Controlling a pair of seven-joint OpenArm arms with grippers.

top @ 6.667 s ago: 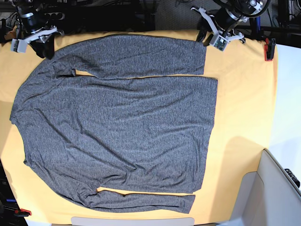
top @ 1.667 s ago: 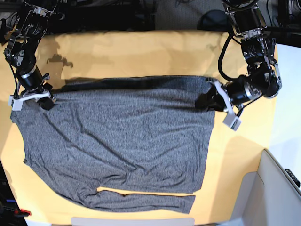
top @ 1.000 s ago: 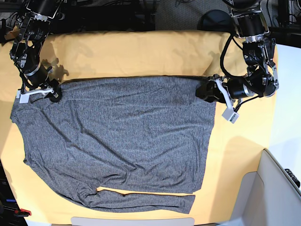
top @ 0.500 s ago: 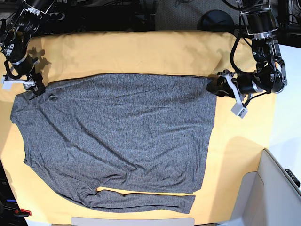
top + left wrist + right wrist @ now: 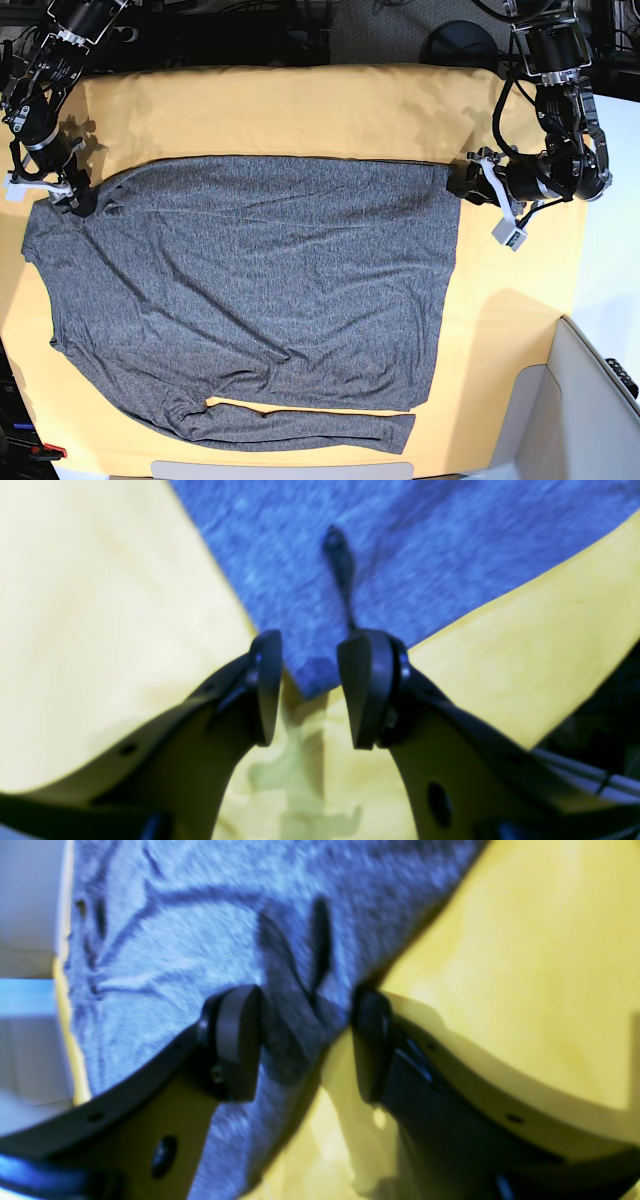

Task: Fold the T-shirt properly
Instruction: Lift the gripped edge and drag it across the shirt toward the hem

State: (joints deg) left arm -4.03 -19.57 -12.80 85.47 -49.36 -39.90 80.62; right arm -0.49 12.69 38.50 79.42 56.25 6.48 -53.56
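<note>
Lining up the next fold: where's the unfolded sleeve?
In the base view, the sleeve lies along the T-shirt's bottom edge, on the yellow cloth.

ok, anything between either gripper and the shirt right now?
Nothing visible. The left gripper and right gripper each have open fingers straddling a corner of the shirt, which lies on the yellow cloth.
</note>
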